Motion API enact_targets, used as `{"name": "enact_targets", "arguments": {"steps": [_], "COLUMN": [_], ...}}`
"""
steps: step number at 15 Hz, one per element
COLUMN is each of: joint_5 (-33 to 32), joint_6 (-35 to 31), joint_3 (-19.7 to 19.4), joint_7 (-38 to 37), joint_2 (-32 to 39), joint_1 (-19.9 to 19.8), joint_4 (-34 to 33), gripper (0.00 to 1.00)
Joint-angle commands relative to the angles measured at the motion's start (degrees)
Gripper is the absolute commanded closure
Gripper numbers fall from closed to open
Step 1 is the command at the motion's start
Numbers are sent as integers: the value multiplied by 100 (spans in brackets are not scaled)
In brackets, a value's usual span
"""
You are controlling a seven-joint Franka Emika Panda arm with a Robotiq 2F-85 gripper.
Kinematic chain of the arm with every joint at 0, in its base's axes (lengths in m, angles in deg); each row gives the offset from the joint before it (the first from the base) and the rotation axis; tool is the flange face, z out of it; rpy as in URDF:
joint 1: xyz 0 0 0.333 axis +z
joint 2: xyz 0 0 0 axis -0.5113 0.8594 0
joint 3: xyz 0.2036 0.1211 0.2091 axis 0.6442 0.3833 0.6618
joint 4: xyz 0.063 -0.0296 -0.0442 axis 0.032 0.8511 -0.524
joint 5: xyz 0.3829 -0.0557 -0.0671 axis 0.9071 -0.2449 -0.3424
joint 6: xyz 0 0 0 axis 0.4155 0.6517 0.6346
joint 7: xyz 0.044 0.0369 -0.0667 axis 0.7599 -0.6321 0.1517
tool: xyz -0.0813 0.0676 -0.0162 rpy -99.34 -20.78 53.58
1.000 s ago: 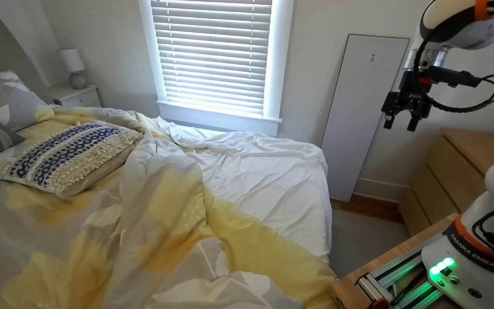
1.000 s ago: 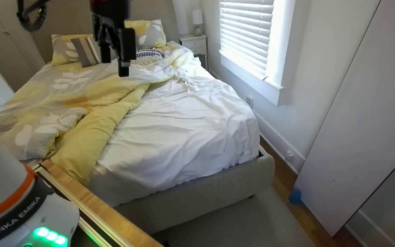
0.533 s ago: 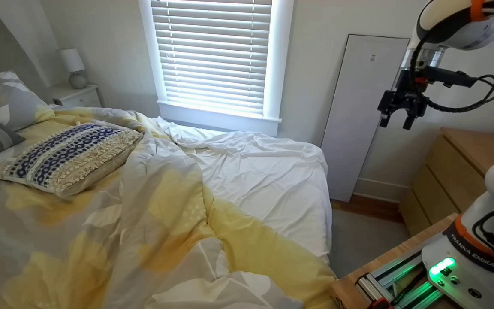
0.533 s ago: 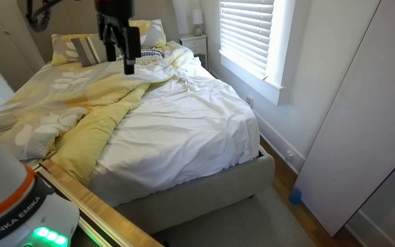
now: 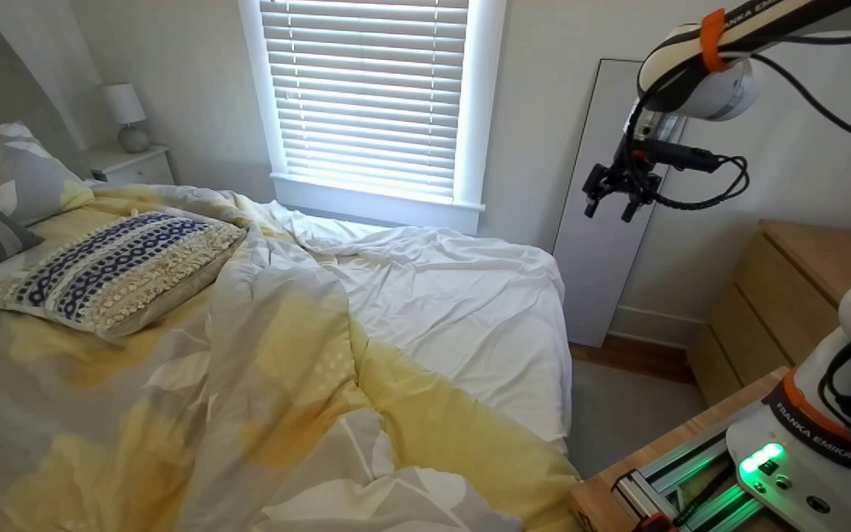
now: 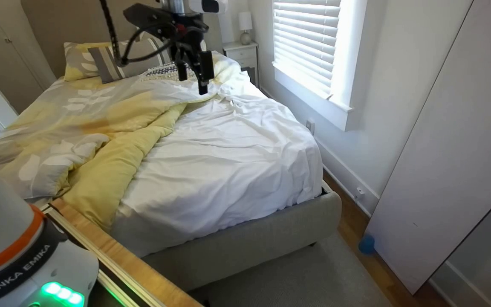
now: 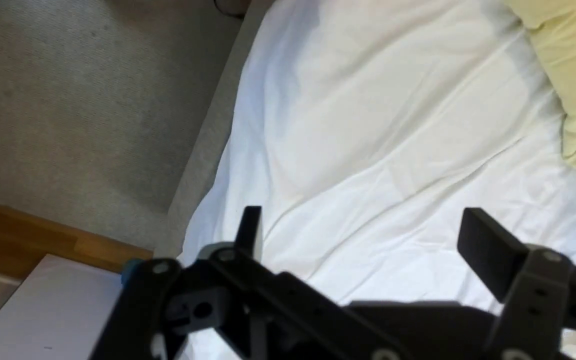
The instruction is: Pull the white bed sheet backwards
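Note:
The white bed sheet (image 5: 455, 310) lies wrinkled with soft folds over the foot and window side of the bed. It also shows in an exterior view (image 6: 224, 149), reaching down to the bed frame, and fills the middle of the wrist view (image 7: 368, 140). Part of it is hidden under the yellow and grey blanket. My gripper (image 5: 609, 210) hangs in the air, apart from the sheet, with its fingers pointing down. It shows in an exterior view (image 6: 193, 84) too. In the wrist view the gripper's fingers (image 7: 363, 215) are wide apart with nothing between them, over the sheet.
The yellow and grey blanket (image 5: 440, 399) covers the rest of the bed, with a navy-patterned pillow (image 5: 115, 266) on it. The grey bed frame (image 6: 249, 243) edges the foot. A tall white panel (image 6: 441, 149) leans on the wall. A wooden dresser (image 5: 780, 310) stands behind the arm.
The arm and gripper have moved toward the bed, leftward in an exterior view and rightward over the bed in an exterior view. The gripper stays open. The sheet and blanket have not moved.

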Motion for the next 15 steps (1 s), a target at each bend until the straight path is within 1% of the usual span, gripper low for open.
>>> {"name": "enact_targets", "arguments": {"steps": [1,4,6,7,9,12,13,14,15], "joint_5": [394,400,521,622,521,632,706,395,432], "joint_6": [-700,-1358,-1678,-1821,-2277,-2656,-2644,-2554,-2580], "joint_3": [-155,-210,-200,-171,-144,35,143,-3,50], "joint_7": [298,381,483,515,571,818,903,594,652], "joint_2": [1224,2034,2519,2762,3247,3916,4100,3642,3827], "joint_1": [-6,-155,-258,-321,-430,-692,-809,-660,-733], "joint_4": [-652,-1042,-1299,-1425,-1653,-1996,-2118,-1782,-1890], "gripper": [0,0,0,0,0,0,0,0,0]}}
